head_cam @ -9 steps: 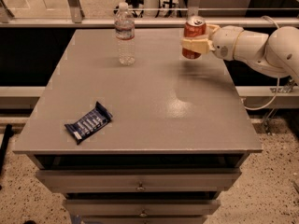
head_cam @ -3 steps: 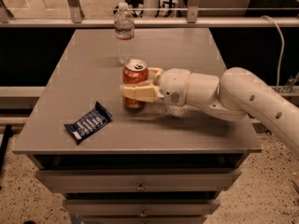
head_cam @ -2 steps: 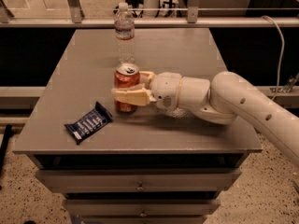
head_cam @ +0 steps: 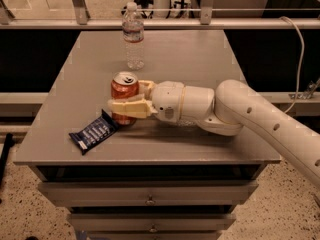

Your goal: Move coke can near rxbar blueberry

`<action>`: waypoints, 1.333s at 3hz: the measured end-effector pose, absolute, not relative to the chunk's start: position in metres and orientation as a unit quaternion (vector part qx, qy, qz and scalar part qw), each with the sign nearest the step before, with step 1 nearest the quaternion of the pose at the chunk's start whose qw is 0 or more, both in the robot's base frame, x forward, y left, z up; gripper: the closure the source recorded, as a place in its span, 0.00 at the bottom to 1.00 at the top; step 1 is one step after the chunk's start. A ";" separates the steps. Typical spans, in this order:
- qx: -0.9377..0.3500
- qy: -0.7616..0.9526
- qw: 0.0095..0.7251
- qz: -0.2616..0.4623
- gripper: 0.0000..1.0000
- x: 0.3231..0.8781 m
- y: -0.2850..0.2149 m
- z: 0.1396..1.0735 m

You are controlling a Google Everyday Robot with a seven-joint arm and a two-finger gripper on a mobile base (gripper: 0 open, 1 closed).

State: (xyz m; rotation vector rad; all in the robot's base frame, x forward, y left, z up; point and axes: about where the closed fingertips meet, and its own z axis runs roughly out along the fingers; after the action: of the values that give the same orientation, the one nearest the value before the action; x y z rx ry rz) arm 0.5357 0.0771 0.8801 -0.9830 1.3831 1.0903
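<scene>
Centrally on the grey worktop (head_cam: 200, 54), the cream two-finger tool (head_cam: 128, 99) releases the upright red aluminium coke can (head_cam: 123, 87), just beside the flat dark blue rxbar blueberry wrapper (head_cam: 94, 132) at lower left.

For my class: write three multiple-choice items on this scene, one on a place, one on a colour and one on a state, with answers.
1. Where does the bottle stand?
A) near the table's far edge
B) at its near edge
C) on the floor

2. What colour is the bar's wrapper?
A) yellow
B) green
C) dark blue

3. What is the gripper doing?
A) hanging open above the table
B) letting go of the can
C) shut on the bottle

Answers:
1 A: it stands at the back, apart from the rest.
2 C: dark blue with pale lettering.
3 B: its fingers are opening around the can, just right of the bar.
</scene>
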 end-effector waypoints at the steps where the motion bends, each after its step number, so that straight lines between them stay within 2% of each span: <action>1: -0.424 0.567 0.533 0.463 0.20 0.529 0.083 0.880; 2: -0.435 0.556 0.536 0.462 0.00 0.528 0.084 0.882; 3: -0.470 0.548 0.554 0.414 0.00 0.541 0.056 0.886; 4: -0.523 0.562 0.574 0.287 0.00 0.583 -0.041 0.906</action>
State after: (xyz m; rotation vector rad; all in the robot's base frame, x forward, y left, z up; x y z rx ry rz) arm 0.5834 -0.0411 0.9058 -1.2254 1.3161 0.6723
